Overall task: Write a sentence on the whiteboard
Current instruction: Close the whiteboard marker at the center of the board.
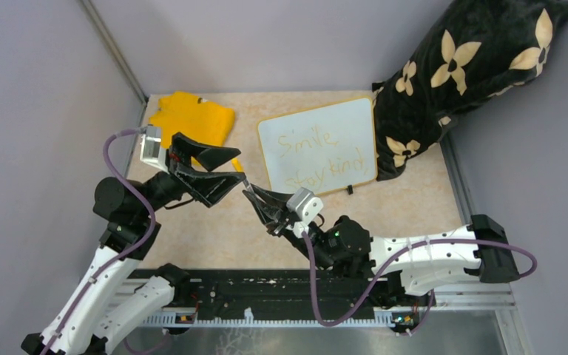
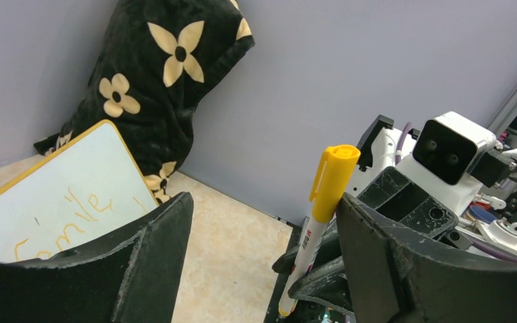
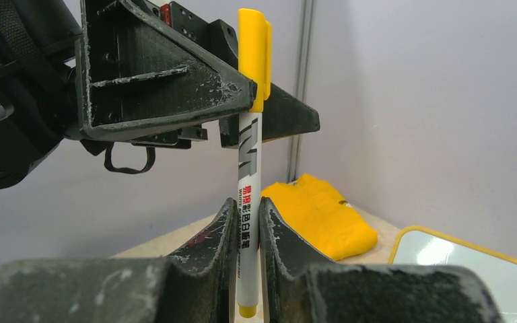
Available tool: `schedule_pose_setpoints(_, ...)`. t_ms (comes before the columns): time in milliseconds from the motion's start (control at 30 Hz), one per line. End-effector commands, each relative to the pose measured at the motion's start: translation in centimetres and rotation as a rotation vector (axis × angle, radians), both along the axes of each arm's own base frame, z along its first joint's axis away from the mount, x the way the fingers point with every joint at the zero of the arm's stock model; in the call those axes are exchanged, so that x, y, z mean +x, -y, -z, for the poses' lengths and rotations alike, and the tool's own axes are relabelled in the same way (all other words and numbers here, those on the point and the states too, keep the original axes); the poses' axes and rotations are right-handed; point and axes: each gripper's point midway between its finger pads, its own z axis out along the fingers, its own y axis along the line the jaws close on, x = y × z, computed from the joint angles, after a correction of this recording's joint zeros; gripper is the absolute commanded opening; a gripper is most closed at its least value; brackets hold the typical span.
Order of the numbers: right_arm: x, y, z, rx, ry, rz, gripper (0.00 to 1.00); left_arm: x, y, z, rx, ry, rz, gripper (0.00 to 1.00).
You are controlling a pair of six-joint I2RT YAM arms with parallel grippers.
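At the far right of the tan tabletop (image 1: pixel 214 229), the small white board with the yellow rim (image 1: pixel 355 122) sits against a black cushion with cream flowers (image 1: pixel 473 66). Its yellow-orange words "Smile" and "Stay kind" (image 1: pixel 307 140) are written in two lines, so the writing looks finished. A crumpled yellow cloth (image 1: pixel 192 118) lies in the far left corner. Near the middle, the right gripper (image 3: pixel 247 202) pinches a white marker (image 3: pixel 248 145) low on its barrel and holds it upright, with the yellow cap (image 3: pixel 253 47) on. The left gripper (image 2: pixel 262 202) gapes wide and grips nothing, with the cap between its jaws and one finger against it. The risk I see is that finger: drawn away sideways, it could lever the pen in that low, narrow pinch or tug the cap loose.
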Motion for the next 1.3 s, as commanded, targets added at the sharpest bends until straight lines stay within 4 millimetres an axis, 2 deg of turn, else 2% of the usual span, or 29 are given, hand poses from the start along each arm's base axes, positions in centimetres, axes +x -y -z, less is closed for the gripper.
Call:
schedule_pose_setpoints(0, -0.3, -0.2, -1.3, 0.042, 0.002, -0.021, 0.00, -0.6, 0.1, -1.3, -0.002, 0.065, 0.021, 0.79)
schedule_pose_setpoints(433, 0.1, -0.6, -0.8, 0.027, -0.001, 0.006, 0.00, -0.6, 0.6, 0.5, 0.044, 0.044, 0.046, 0.37)
schedule_pose_setpoints(567, 0.2, -0.4, -1.1, 0.041, -0.001, 0.013, 0.00, -0.3, 1.0, 2.3, 0.068, -0.005, 0.066, 0.35)
schedule_pose_setpoints(633, 0.3, -0.3, -1.2, 0.046, -0.002, 0.017, 0.00, -0.2, 1.2, 3.4, 0.081, -0.030, 0.076, 0.26)
schedule_pose_setpoints(700, 0.4, -0.2, -1.2, 0.050, -0.005, 0.024, 0.00, -0.2, 1.3, 4.4, 0.091, -0.057, 0.089, 0.04)
schedule_pose_setpoints(733, 0.4, -0.2, -1.3, 0.053, -0.007, 0.027, 0.00, -0.1, 1.4, 4.9, 0.098, -0.073, 0.093, 0.00)
schedule_pose_setpoints(900, 0.5, -0.5, -1.4, 0.057, -0.004, 0.031, 0.00, 0.0, 1.6, 7.1, 0.117, -0.143, 0.103, 0.00)
schedule_pose_setpoints(933, 0.5, -0.5, -1.3, 0.055, -0.004, 0.031, 0.00, 0.0, 1.5, 7.2, 0.114, -0.146, 0.098, 0.11)
schedule_pose_setpoints(1000, 0.5, -0.7, -1.2, 0.049, -0.003, 0.029, 0.00, 0.0, 1.2, 7.1, 0.104, -0.149, 0.079, 0.41)
schedule_pose_setpoints(1033, 0.4, -0.7, -1.1, 0.048, -0.005, 0.028, 0.00, 0.1, 1.1, 7.0, 0.100, -0.149, 0.067, 0.51)
schedule_pose_setpoints(1067, 0.5, -0.8, -1.1, 0.047, -0.008, 0.029, 0.00, 0.1, 1.0, 6.9, 0.096, -0.148, 0.057, 0.57)
schedule_pose_setpoints(1167, 0.5, -0.8, -0.8, 0.042, -0.015, 0.030, 0.00, 0.3, 0.8, 7.0, 0.093, -0.150, 0.039, 0.62)
schedule_pose_setpoints(1267, 0.6, -0.7, -0.7, 0.041, -0.022, 0.031, 0.00, 0.4, 0.7, 7.1, 0.088, -0.154, 0.034, 0.57)
